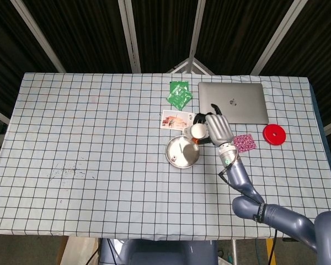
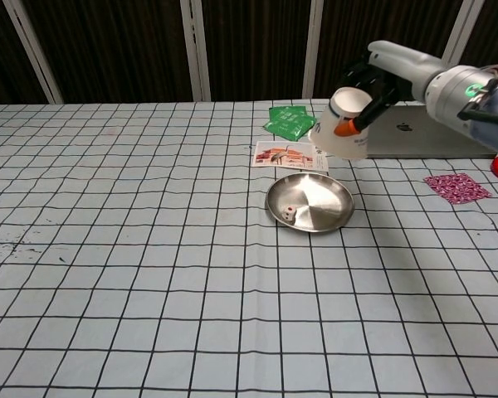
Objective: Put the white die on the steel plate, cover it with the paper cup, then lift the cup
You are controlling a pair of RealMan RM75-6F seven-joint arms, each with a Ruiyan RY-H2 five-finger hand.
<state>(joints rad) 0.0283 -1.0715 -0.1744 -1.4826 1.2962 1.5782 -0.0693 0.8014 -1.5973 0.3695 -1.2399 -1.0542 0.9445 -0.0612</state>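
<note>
The round steel plate [image 2: 310, 202] [image 1: 182, 152] lies on the checked cloth near the table's middle. The small white die [image 2: 289, 212] rests inside it near the left rim, uncovered; in the head view I can make it out too. My right hand [image 2: 372, 81] [image 1: 218, 128] holds the white paper cup [image 2: 343, 124] [image 1: 198, 131] upside down and tilted, well above the plate and to its back right. An orange fingertip of that hand shows against the cup. My left hand appears in neither view.
A closed silver laptop [image 1: 233, 102] lies behind the hand. Green packets [image 1: 179, 93] and a printed card [image 1: 177, 120] sit behind the plate. At the right are a pink patterned square [image 1: 244, 143] and a red disc [image 1: 274, 134].
</note>
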